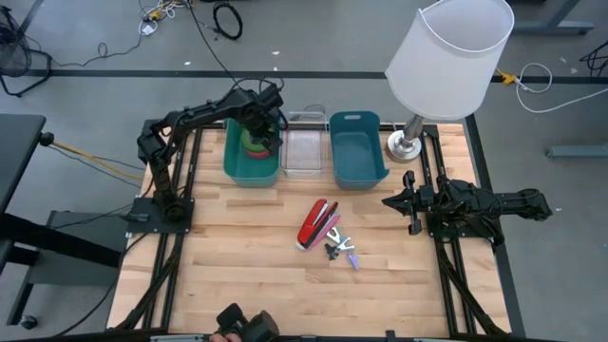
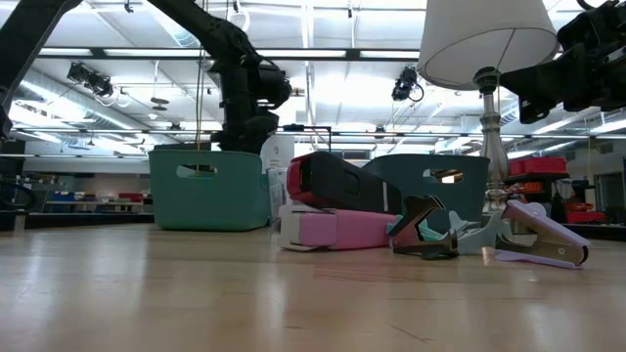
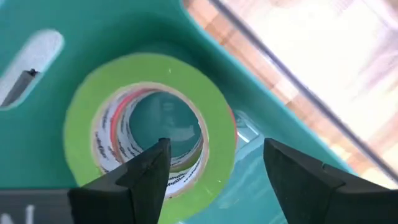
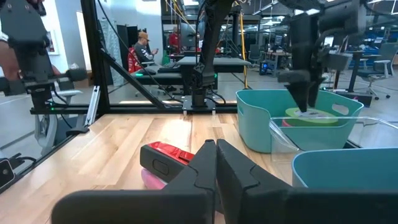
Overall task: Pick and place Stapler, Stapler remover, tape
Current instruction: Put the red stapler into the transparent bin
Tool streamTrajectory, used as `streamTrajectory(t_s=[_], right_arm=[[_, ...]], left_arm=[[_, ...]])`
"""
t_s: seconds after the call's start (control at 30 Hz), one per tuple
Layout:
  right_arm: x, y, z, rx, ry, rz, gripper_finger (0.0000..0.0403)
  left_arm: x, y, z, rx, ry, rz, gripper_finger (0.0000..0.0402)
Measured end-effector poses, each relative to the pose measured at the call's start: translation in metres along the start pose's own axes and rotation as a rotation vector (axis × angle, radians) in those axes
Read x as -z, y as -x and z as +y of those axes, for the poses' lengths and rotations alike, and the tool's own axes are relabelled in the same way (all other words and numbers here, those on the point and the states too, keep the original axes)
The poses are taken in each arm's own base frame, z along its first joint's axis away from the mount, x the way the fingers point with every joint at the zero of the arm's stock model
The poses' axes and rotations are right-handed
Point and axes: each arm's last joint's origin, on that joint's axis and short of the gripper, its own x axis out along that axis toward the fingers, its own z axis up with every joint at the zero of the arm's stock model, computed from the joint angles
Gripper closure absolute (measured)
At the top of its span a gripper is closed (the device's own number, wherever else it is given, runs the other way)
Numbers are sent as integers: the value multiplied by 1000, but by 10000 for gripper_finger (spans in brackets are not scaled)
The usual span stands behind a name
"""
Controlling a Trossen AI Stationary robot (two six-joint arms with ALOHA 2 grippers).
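Observation:
A green tape roll (image 3: 149,74) lies flat on a red-edged roll inside the left teal bin (image 1: 237,166); the right wrist view shows the tape (image 4: 311,113) too. My left gripper (image 3: 214,146) stands open just above it, pointing down, one finger over the roll's hole and the other outside its rim. A red and black stapler (image 1: 316,223) and a pink one lie together mid-table. A dark staple remover (image 1: 332,249) and a lilac one (image 1: 351,256) lie next to them. My right gripper (image 4: 216,149) waits shut and level at the table's right side.
A clear container (image 1: 304,152) and a second teal bin (image 1: 356,152) stand in a row right of the left bin. A lamp with a white shade (image 1: 446,52) stands at the far right on its base (image 1: 407,144). People are in the room beyond.

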Motion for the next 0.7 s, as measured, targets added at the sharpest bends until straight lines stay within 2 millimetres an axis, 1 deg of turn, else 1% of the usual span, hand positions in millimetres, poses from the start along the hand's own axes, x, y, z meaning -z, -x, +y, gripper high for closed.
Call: streamTrajectory(t_s=[0.17,0.3,0.53,0.7], right_arm=[[0,0,0,0,0,0,387],[0,0,0,0,0,0,387],[0,0,0,0,0,0,387],[0,0,0,-1,0,0,387]], left_arm=[[-8,20,-1,2,-3,-23,153],[-12,28,-7,7,-17,-46,154],[-8,33,-20,16,-56,-20,154],[-4,46,-36,45,-119,-53,154]])
